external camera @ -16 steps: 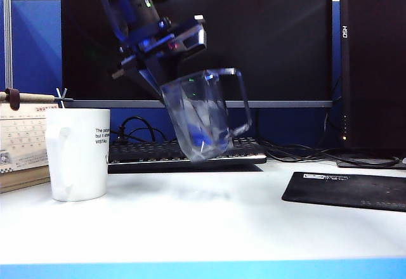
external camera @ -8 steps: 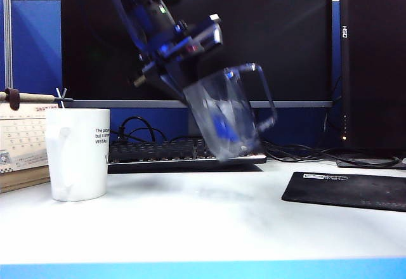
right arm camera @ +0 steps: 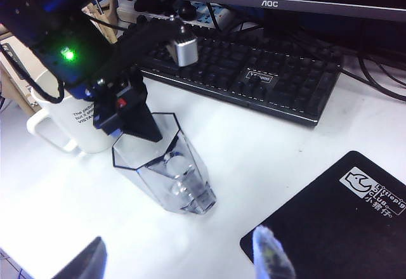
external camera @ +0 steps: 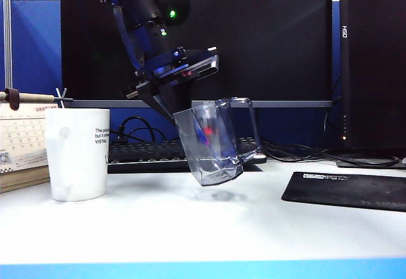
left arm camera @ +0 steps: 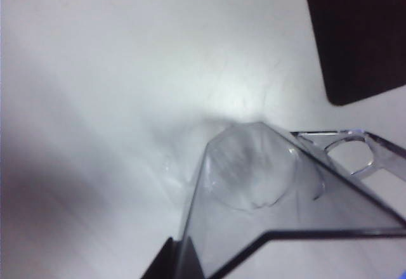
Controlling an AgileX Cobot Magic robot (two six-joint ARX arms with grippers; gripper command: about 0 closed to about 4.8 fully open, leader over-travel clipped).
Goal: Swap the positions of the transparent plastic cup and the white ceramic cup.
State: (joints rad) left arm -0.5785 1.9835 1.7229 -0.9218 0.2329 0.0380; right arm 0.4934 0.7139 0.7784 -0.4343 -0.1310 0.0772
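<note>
On a white worktop (external camera: 190,228) in front of a large dark monitor (external camera: 266,32) and a black keyboard (right arm camera: 254,70), the left arm carries the transparent plastic cup (external camera: 212,142) tilted just above the surface near the middle, its base not quite touching down. The left hand (external camera: 170,95) is clamped shut on the cup's rim, one finger inside the wall and one outside, with the thin handle pointing away toward the right side of the exterior view. A black mouse mat (external camera: 349,190) lies flat on the right of the worktop, well apart from the cup. The white ceramic cup (external camera: 77,154) stands upright at the left, near a desk calendar (external camera: 22,142), its printed text facing the middle and its handle turned outward. From the left wrist camera the clear cup (left arm camera: 266,196) fills the lower frame, its faceted base seen through the walls above the pale surface. The right hand (right arm camera: 181,263) hangs high over the worktop with its fingers spread wide, holding nothing.
</note>
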